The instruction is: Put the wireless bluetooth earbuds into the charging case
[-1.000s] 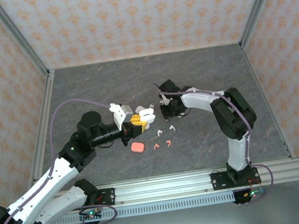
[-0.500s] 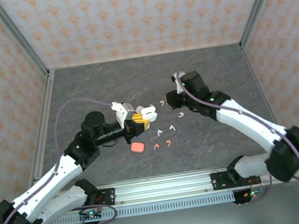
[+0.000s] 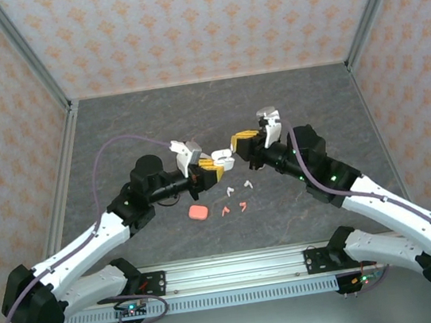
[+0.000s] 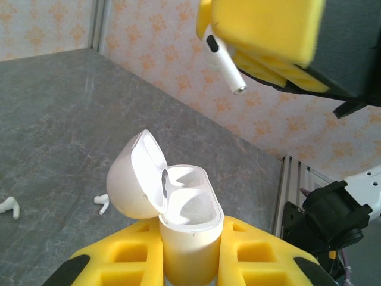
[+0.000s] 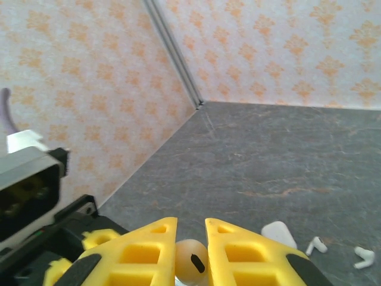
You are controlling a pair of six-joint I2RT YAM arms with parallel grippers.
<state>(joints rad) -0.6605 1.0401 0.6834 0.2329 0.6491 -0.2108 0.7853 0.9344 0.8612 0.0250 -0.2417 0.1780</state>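
My left gripper (image 3: 207, 172) (image 4: 191, 233) is shut on a white charging case (image 3: 220, 160) (image 4: 189, 210), held upright with its lid (image 4: 134, 176) swung open and both wells empty. My right gripper (image 3: 242, 140) (image 5: 190, 249) is shut on a white earbud (image 5: 191, 258) (image 4: 222, 58). In the left wrist view the earbud hangs above and to the right of the case, stem pointing down, apart from it. Loose white earbuds (image 3: 231, 185) (image 3: 247, 183) and two coral-pink ones (image 3: 225, 210) (image 3: 242, 205) lie on the table below the grippers.
A pink case (image 3: 198, 212) lies closed on the grey table (image 3: 155, 130), beside the pink earbuds. The right wrist view has another white case (image 5: 278, 233) with two white earbuds (image 5: 315, 244) (image 5: 364, 256) on the table. Patterned walls enclose three sides.
My right arm has swung round and lifted its gripper, with the earbud, toward the case. My left gripper has moved right and slightly back with the open case.
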